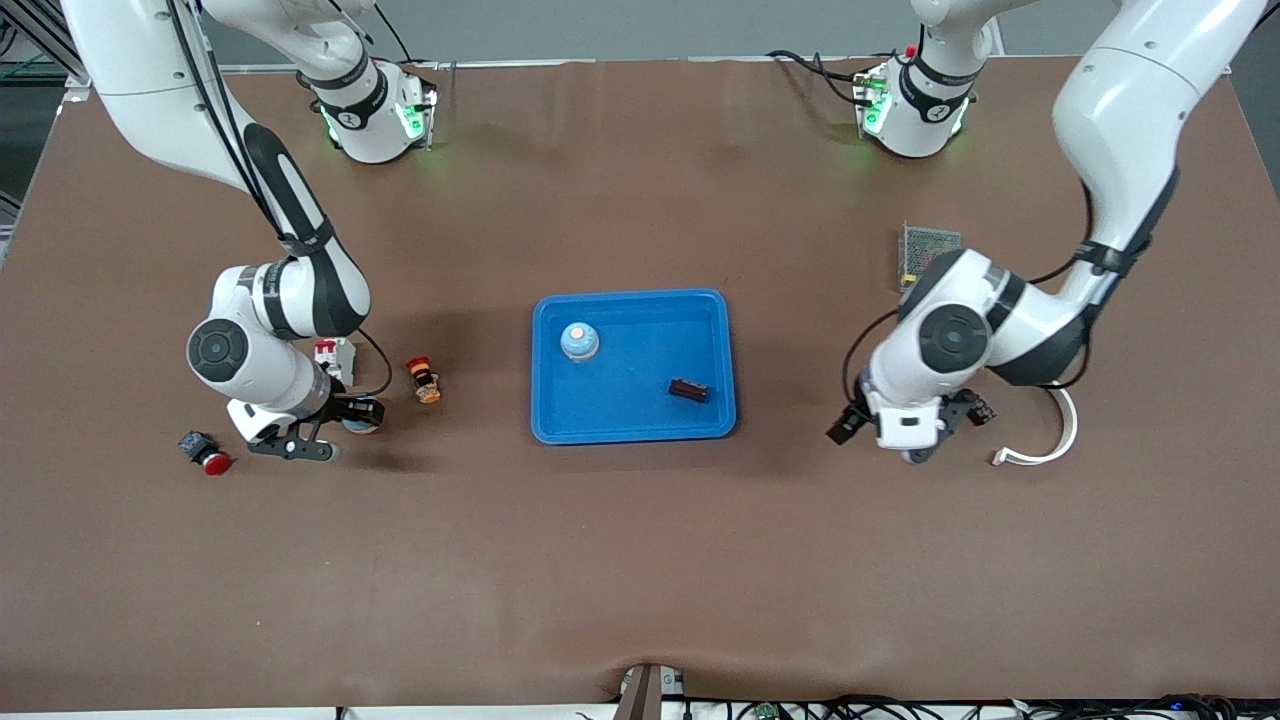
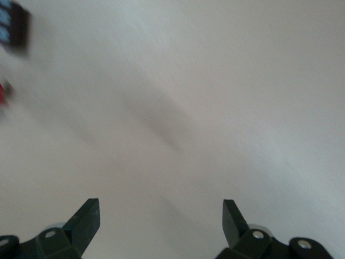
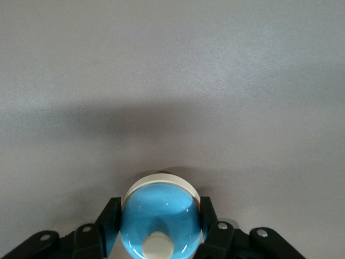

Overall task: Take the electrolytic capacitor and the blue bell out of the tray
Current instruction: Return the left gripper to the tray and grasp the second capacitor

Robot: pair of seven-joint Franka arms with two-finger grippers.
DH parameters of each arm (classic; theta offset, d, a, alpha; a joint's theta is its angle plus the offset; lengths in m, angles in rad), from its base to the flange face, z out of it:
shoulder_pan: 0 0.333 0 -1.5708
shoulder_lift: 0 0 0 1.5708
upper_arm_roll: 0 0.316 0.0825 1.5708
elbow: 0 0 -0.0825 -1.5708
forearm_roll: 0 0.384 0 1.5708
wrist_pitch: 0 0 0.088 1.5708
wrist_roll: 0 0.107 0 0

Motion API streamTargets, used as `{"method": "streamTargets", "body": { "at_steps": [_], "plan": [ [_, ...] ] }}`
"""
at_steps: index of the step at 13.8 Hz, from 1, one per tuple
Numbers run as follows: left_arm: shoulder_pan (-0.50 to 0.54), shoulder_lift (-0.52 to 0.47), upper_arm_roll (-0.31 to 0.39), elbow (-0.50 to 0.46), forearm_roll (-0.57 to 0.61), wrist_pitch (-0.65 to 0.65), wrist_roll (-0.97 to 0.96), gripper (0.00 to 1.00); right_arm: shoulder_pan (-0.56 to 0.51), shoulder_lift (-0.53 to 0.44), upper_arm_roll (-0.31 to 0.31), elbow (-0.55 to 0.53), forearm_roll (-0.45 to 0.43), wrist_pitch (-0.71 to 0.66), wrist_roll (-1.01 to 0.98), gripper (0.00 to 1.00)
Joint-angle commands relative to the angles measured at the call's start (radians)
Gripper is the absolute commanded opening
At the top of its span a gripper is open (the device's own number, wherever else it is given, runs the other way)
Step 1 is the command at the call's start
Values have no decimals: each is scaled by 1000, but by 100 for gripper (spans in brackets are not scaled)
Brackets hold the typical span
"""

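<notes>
My right claw [image 1: 345,413] pinches a blue bell [image 3: 159,218] low over the table [image 1: 640,560], outside the tray [image 1: 632,436], I think to drop it. My left claw [image 2: 160,216] moves, spread, over the table.

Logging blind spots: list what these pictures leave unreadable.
Left wrist view: dark block, cut off by the edge and blurred.
Front view: held bell, mostly hidden by right hand.
Front view: mesh box, partly hidden by left arm.
Front view: dark part in tray, too small to identify.
</notes>
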Motion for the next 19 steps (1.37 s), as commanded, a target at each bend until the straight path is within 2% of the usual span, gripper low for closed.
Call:
{"method": "streamTargets", "body": {
  "at_steps": [1, 5, 9, 10, 11, 13, 14, 16, 19],
  "plan": [
    [-97, 14, 8, 60, -17, -14, -100, 96, -13, 7, 16, 7, 1, 9, 3, 0],
    [-207, 71, 13, 87, -20, 2, -252, 91, -13, 32, 16, 7, 2, 55, 6, 0],
    [-327, 164, 53, 199, -19, 26, -364, 80, -11, 41, 18, 18, 18, 54, 6, 0],
    [-361, 183, 71, 222, -19, 35, -390, 80, -13, 41, 18, 22, 42, 44, 7, 47],
    [-396, 194, 97, 241, -20, 42, -410, 79, -11, 41, 16, 24, 65, 40, 8, 99],
    [-460, 212, 145, 261, -22, 72, -454, 75, -19, 32, 19, 27, 77, 17, 11, 100],
    [-477, 223, 159, 265, -22, 87, -476, 72, -19, 23, 19, 44, 111, -24, 32, 100],
    [-490, 237, 165, 264, -22, 104, -487, 66, -19, 6, 16, 100, 149, -174, 58, 100],
    [-497, 261, 166, 264, -22, 134, -491, 56, -5, -52, 19, 99, 162, -209, 301, 100]
  ]
}}
